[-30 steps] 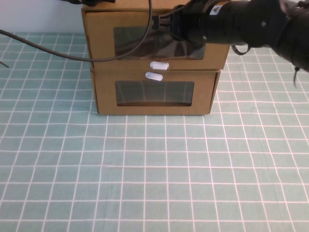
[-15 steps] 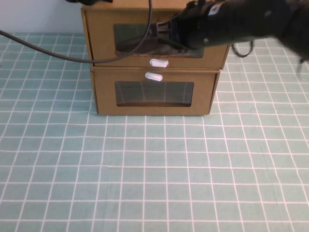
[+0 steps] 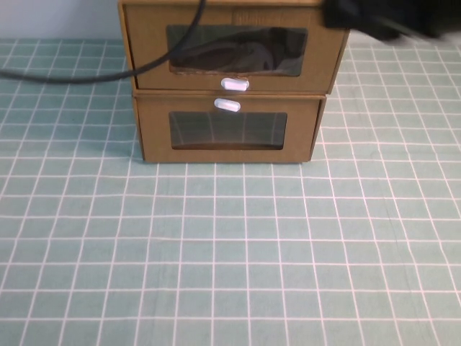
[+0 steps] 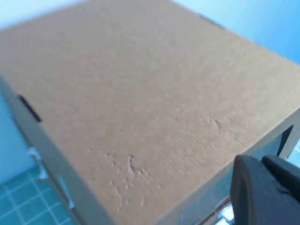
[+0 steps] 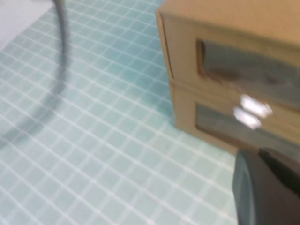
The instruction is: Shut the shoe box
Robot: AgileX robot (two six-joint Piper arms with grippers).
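The shoe box [image 3: 148, 58] is the upper of two stacked brown cardboard boxes, with a clear window and a white pull tab [image 3: 234, 84] just below it. Its front stands a little proud of the box beneath. The shoe box also shows in the right wrist view [image 5: 180, 47], and its flat top fills the left wrist view [image 4: 140, 93]. My right arm [image 3: 389, 16] is a dark blur at the top right, clear of the box front. My right gripper [image 5: 267, 187] hangs over the mat in front of the boxes. My left gripper [image 4: 267, 192] sits above the box's top near its front edge.
The lower cardboard box [image 3: 155, 137] has its white tab [image 3: 227, 106] above its window. A black cable [image 3: 86, 74] crosses the upper box's front from the left. A green grid mat [image 3: 230, 252] covers the table in front.
My right arm has drawn back from the upper box's window, up and to the right, and the window now shows uncovered. The boxes sit slightly higher in the view.
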